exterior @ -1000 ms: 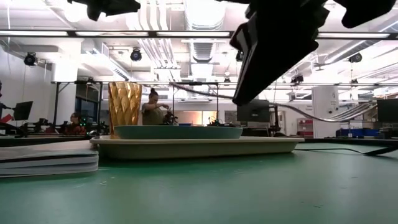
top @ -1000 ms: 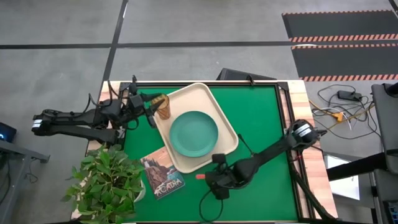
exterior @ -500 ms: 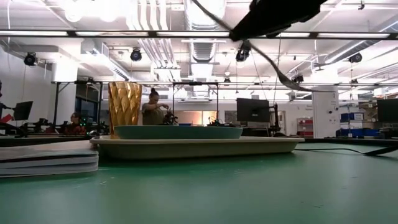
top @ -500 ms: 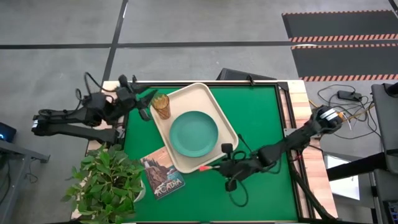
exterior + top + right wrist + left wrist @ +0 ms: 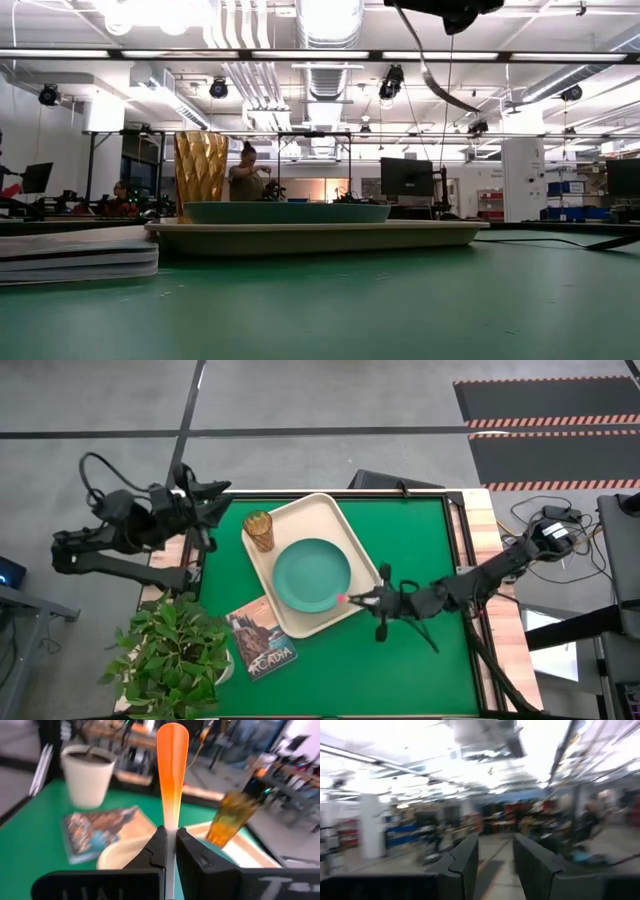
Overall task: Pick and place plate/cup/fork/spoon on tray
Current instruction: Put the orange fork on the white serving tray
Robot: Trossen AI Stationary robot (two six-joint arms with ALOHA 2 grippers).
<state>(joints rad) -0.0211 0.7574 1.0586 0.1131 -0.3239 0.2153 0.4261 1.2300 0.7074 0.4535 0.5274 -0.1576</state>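
The cream tray [image 5: 345, 532] lies at the table's middle left. On it the teal plate [image 5: 312, 575] lies flat and the amber cup [image 5: 260, 531] stands upright at its far left corner. My right gripper [image 5: 363, 600] is shut on the pink-handled fork [image 5: 346, 598], above the tray's near right rim beside the plate. In the right wrist view the fork's handle [image 5: 172, 765] sticks out ahead of the gripper [image 5: 170, 837]. My left gripper [image 5: 216, 496] is open and empty, raised at the table's far left corner. The spoon is out of view. My right gripper pinches the fork between its two fingers where the pink handle meets the metal neck [image 5: 170, 831]. The fingers come about level from the table's right, and the fork lies along them with its handle pointing ahead past the fingertips. The fork is lifted clear of table and tray.
A picture-covered book [image 5: 260, 642] lies on the green mat at the tray's near left. A potted plant [image 5: 172, 652] stands at the table's near left corner. The green mat [image 5: 420, 550] to the tray's right is bare. People show in the room beyond [image 5: 245, 180].
My right gripper has lifted the fork off the mat near the front edge and carried it up and toward the far edge, to the tray's near right rim. My left gripper has drawn back from the cup toward the far left corner, rising and tipping up. The cup stays upright.
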